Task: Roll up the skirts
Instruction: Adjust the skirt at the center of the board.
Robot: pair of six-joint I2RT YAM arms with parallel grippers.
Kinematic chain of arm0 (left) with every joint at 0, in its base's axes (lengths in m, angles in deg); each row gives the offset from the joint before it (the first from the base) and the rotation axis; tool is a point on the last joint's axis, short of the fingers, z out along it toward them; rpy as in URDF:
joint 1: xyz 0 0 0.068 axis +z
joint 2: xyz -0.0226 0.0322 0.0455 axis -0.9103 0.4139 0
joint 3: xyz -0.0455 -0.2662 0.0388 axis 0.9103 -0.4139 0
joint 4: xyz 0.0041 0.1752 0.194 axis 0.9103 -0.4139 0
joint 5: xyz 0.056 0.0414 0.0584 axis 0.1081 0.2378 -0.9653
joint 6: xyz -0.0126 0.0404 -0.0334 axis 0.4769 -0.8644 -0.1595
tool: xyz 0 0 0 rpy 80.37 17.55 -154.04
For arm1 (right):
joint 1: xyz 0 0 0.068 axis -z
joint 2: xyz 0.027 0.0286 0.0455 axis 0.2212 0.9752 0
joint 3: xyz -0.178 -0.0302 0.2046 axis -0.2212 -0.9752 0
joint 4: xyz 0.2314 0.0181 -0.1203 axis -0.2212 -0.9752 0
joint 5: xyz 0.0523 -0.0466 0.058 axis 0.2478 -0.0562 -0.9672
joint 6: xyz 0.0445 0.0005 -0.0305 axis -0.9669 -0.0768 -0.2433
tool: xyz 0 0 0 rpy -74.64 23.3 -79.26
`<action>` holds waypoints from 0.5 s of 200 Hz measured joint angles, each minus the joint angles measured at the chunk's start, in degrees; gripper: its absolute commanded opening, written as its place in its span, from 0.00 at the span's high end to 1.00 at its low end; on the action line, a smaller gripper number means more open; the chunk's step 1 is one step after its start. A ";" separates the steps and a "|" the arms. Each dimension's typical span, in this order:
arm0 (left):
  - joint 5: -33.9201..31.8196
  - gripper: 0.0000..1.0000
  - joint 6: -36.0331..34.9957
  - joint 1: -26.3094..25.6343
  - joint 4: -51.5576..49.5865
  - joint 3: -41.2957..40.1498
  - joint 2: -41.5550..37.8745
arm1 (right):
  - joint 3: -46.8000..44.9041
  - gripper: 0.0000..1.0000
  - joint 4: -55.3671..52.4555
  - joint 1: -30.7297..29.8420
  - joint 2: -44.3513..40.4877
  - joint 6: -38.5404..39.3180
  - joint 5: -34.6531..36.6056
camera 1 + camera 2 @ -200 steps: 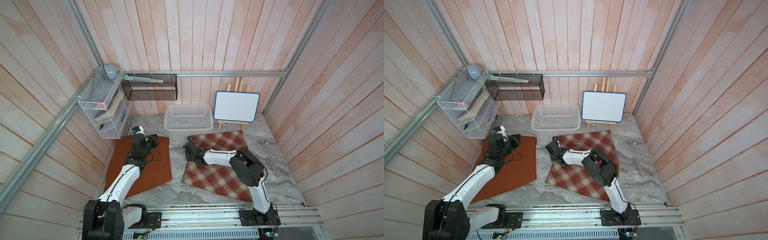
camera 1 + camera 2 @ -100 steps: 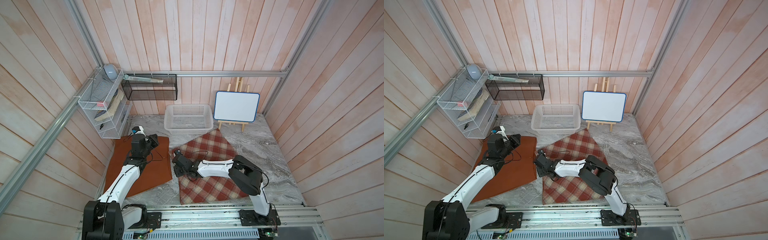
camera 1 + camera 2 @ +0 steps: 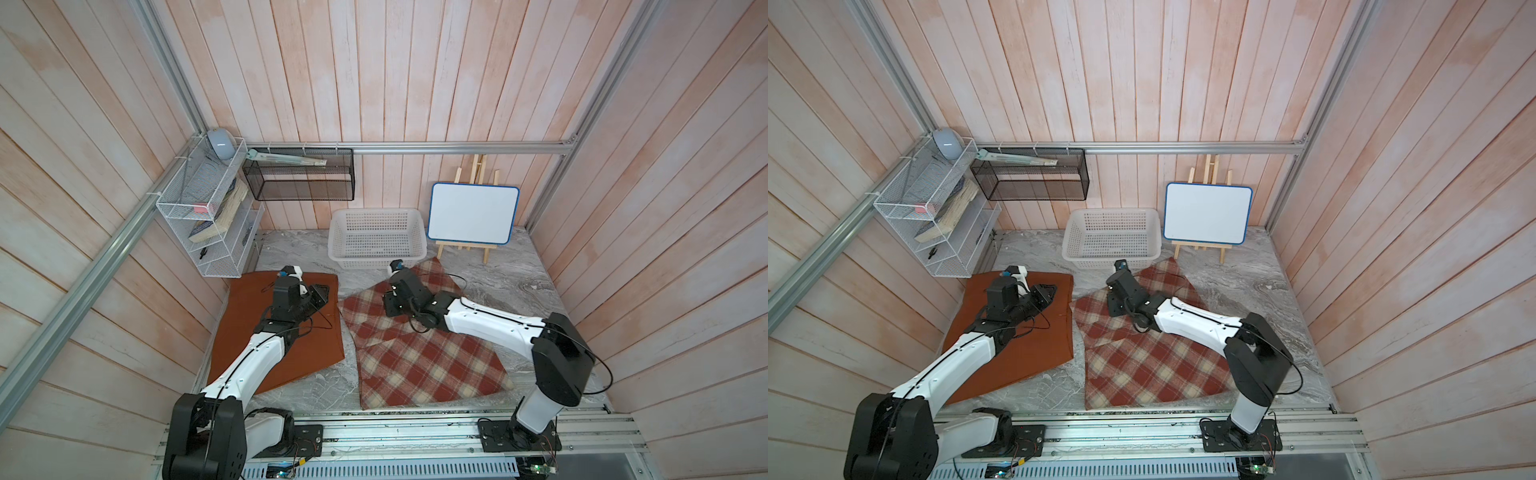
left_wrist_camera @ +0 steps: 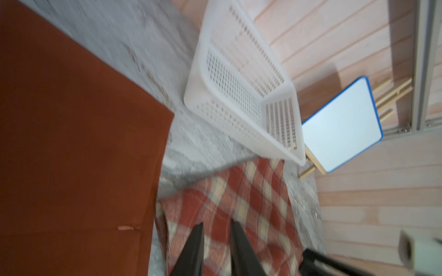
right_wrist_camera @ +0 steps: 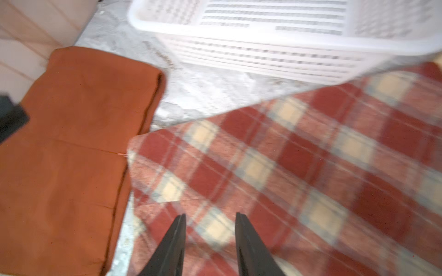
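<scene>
The plaid skirt (image 3: 428,357) is lying skewed on the table (image 3: 498,282), one corner doubled over, just beside the flat orange skirt (image 3: 320,353); rolling from here is risking a crooked roll. The right tool (image 5: 210,215) is hovering fairly wide, empty; the left tool (image 4: 217,222) narrow, empty. A second ago the plaid was lying flat, the right tool at its corner.

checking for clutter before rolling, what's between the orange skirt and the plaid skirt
Only a narrow strip of bare marble tabletop; the plaid skirt has one corner nearly meeting the orange skirt. It shows in the right wrist view and in both top views.
</scene>
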 measured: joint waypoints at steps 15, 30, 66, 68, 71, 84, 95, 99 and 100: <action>2.84 0.78 2.60 -3.78 -2.40 -2.64 -1.18 | -5.49 0.59 -2.60 3.28 -5.27 -0.42 1.49; 4.74 0.60 5.64 -7.93 -4.46 -6.62 -3.56 | -12.09 0.52 -4.96 5.49 -10.60 -1.55 2.51; 5.60 0.58 9.73 -14.49 -8.81 -12.79 -6.58 | -25.29 0.68 -6.32 12.59 -17.49 -2.29 1.33; 5.29 0.60 9.66 -14.49 -8.87 -12.79 -6.43 | -25.51 0.70 -6.27 13.07 -17.49 -2.12 1.25; 5.03 0.64 9.77 -14.47 -8.87 -12.79 -6.29 | -25.94 0.74 -6.08 14.21 -17.44 -2.38 0.76; 3.89 0.79 9.73 -14.16 -7.76 -12.31 -4.55 | -25.88 0.88 -4.81 17.92 -16.15 -1.33 0.13; 3.37 0.85 10.21 -13.84 -5.84 -11.61 -1.62 | -23.96 0.81 -3.15 20.31 -13.38 0.81 -0.66; 3.41 0.85 10.25 -13.64 -4.98 -11.32 -0.35 | -22.80 0.73 -2.45 21.11 -12.04 1.42 -0.83; 3.39 0.85 10.38 -13.57 -4.83 -11.28 -0.09 | -22.40 0.71 -2.16 21.42 -11.50 1.53 -0.98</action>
